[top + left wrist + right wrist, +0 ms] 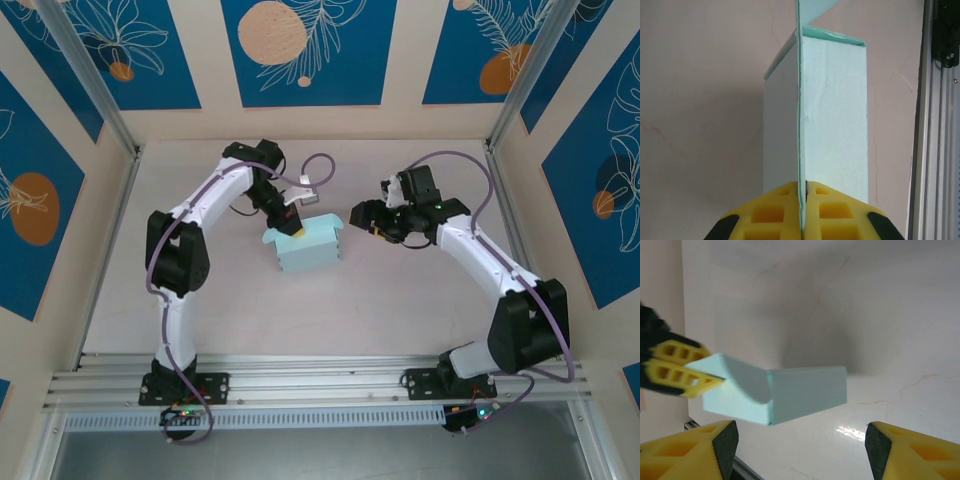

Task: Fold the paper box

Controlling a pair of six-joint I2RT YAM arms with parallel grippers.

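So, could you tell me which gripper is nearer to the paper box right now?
Left. The left gripper is shut on an upright flap of the paper box; the right gripper hangs open just off its right side, not touching.

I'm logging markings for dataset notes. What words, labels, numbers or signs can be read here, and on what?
No readable text.
The paper box is plain pale-blue card, with no print.
The wall panels carry only leaf and circle drawings, no lettering.
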